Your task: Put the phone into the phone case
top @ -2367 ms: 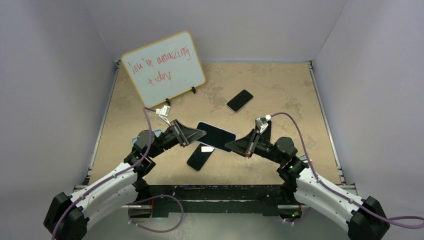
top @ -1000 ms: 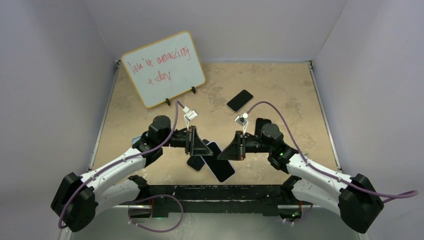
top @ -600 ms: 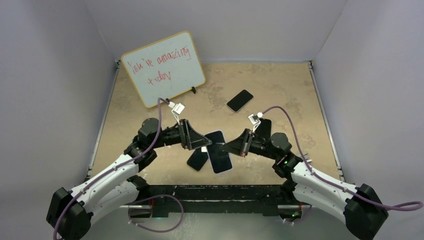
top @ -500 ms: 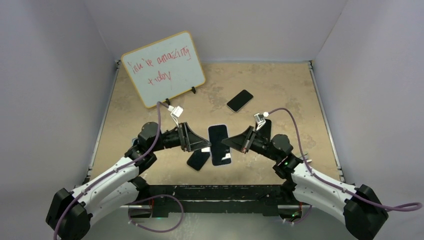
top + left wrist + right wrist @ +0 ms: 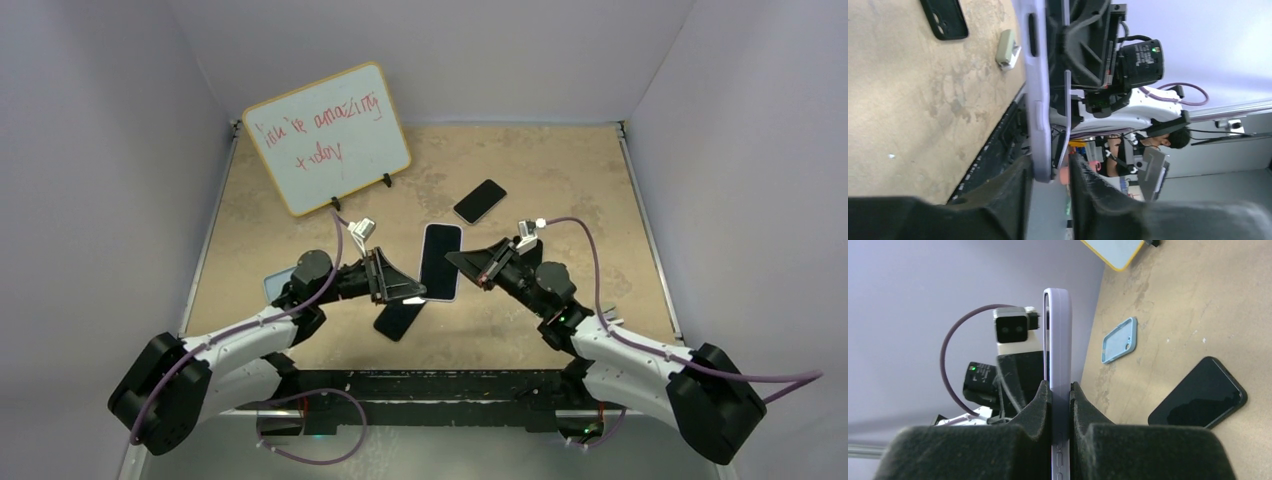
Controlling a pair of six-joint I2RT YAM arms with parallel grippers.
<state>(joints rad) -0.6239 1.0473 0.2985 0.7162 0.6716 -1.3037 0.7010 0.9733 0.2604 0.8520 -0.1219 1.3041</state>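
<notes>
Since both arms must work on it, the chief lot hangs over the tabletop (image 5: pixel 560 170), mid-width and toward the near edge, not resting on it; whiteboard (image 5: pixel 328 135) propped at the far-left corner; right gripper (image 5: pixel 1060 390) — pads pressed onto the lilac phone case (image 5: pixel 1058 340), steadying it level; left gripper (image 5: pixel 1050 167) — fingers parted round the case's other end, seemingly poised to press; phone (image 5: pixel 440 260), dark face inside the case rim, seating unconfirmed; spare black phone (image 5: pixel 400 318) flat on the tabletop nearby.

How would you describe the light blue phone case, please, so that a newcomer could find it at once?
Start at the whiteboard at the back left of the table and come toward the near edge: beside the left arm a light blue case lies flat. It is the only pale blue thing; the loose phones are black, and the lilac-cased phone is held off the table.
</notes>
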